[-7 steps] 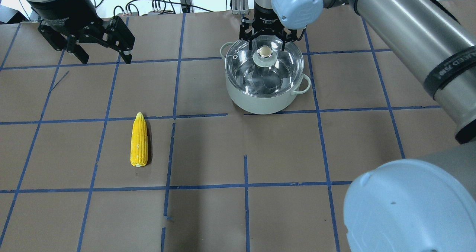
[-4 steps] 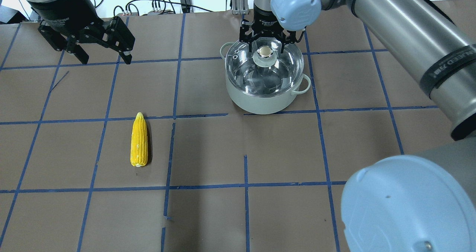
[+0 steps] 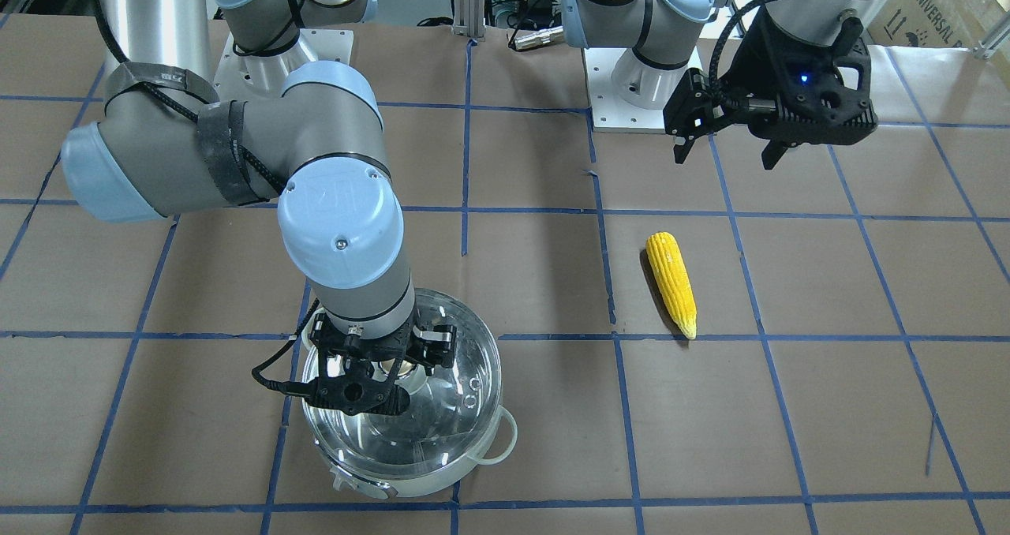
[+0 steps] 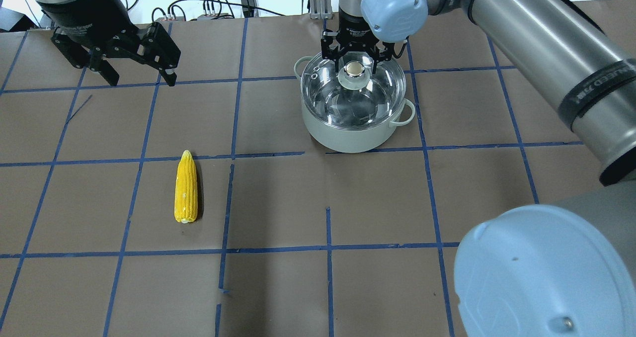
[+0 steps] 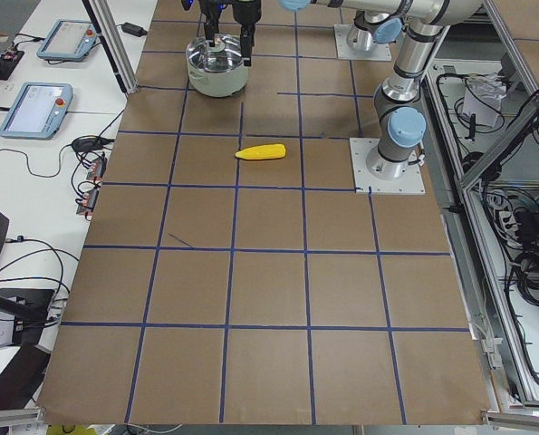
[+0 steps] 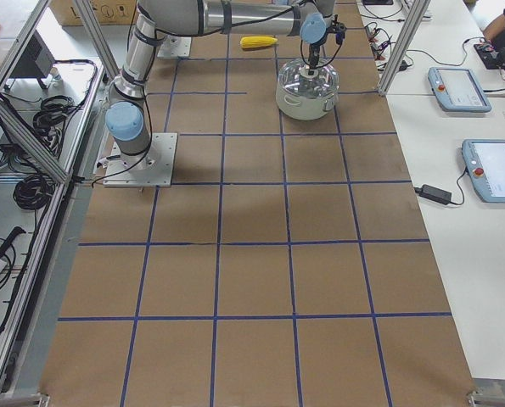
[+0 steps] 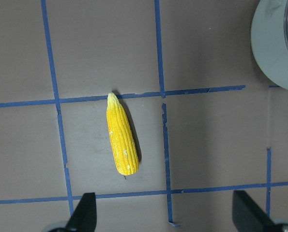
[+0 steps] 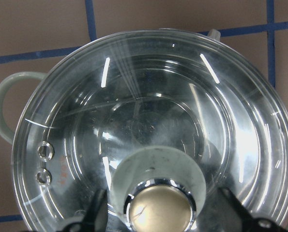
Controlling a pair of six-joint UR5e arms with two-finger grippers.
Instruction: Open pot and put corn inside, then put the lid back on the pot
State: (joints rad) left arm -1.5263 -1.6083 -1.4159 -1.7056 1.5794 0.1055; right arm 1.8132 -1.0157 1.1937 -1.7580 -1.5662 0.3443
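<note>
The steel pot (image 4: 348, 135) stands at the far middle of the table with its glass lid (image 4: 370, 101) on. My right gripper (image 4: 355, 64) is over the lid. Its fingers straddle the beige-topped knob (image 4: 354, 69), close on both sides. In the right wrist view the fingers (image 8: 98, 210) stand just off the knob's pale disc (image 8: 153, 162), so the gripper is open. The yellow corn (image 4: 186, 188) lies on the table to the pot's near left, also in the left wrist view (image 7: 122, 140). My left gripper (image 4: 140, 81) hovers open and empty at the far left.
Brown paper with blue tape grid lines (image 4: 228, 203) covers the table. The right arm's elbow (image 4: 541, 272) fills the near right corner of the overhead view. Cables (image 4: 218, 4) lie behind the far edge.
My right gripper's fingers have drawn in closer around the lid's knob, and the arm shifted slightly. The left gripper, corn, pot and lid have not moved.
</note>
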